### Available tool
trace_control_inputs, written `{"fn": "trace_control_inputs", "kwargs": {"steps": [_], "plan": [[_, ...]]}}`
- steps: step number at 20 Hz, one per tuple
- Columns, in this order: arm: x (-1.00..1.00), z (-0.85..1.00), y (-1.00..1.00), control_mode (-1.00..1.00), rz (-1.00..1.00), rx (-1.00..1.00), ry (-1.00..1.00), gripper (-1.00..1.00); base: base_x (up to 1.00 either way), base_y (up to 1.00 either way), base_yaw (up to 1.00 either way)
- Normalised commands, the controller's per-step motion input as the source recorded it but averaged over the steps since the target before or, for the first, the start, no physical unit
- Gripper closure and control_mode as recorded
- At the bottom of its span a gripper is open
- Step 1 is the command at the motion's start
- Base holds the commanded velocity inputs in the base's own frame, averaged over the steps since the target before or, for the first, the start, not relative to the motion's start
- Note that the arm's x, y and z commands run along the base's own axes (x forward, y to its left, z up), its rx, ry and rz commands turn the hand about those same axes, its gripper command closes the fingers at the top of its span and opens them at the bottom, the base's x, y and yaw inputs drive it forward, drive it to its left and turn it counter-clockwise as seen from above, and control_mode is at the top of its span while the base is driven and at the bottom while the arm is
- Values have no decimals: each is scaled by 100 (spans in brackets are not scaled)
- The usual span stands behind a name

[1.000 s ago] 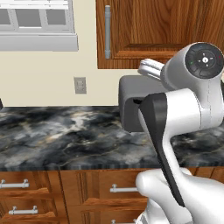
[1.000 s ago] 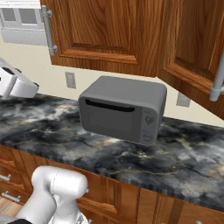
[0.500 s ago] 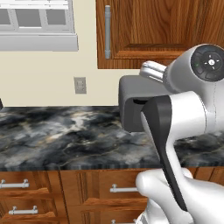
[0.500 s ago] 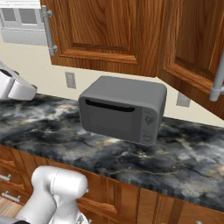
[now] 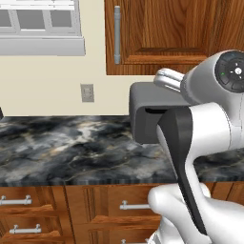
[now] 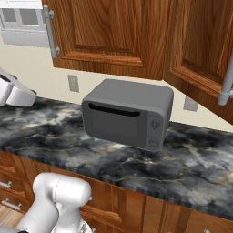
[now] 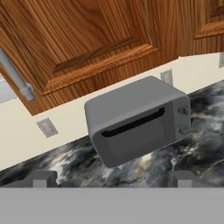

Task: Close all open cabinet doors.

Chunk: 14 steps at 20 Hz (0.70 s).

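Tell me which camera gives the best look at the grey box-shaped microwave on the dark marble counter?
The right base view: the grey box-shaped microwave shows whole, with door, knobs and top unobstructed. The hand view also shows it whole, but tilted. In the left base view the white robot arm hides most of it.

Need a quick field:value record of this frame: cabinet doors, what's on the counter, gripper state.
open door: right upper cabinet door swung out toward the camera, bar handle at its edge
closed door: left upper cabinet door flush, vertical handle on its left side
counter: dark marbled top
appliance: grey microwave on the counter, below the doors, door shut
wall: outlet left of the microwave
gripper: fingertips apart, holding nothing, facing the microwave
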Motion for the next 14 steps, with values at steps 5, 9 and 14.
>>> {"fn": "trace_control_inputs", "kwargs": {"steps": [5, 9, 14], "plan": [[-14, 0, 0, -100, 1, 0, 0, -100, 0, 0, 0], [-30, 0, 0, -100, 3, 0, 0, -100, 0, 0, 0], [-3, 0, 0, -100, 1, 0, 0, -100, 0, 0, 0]]}}
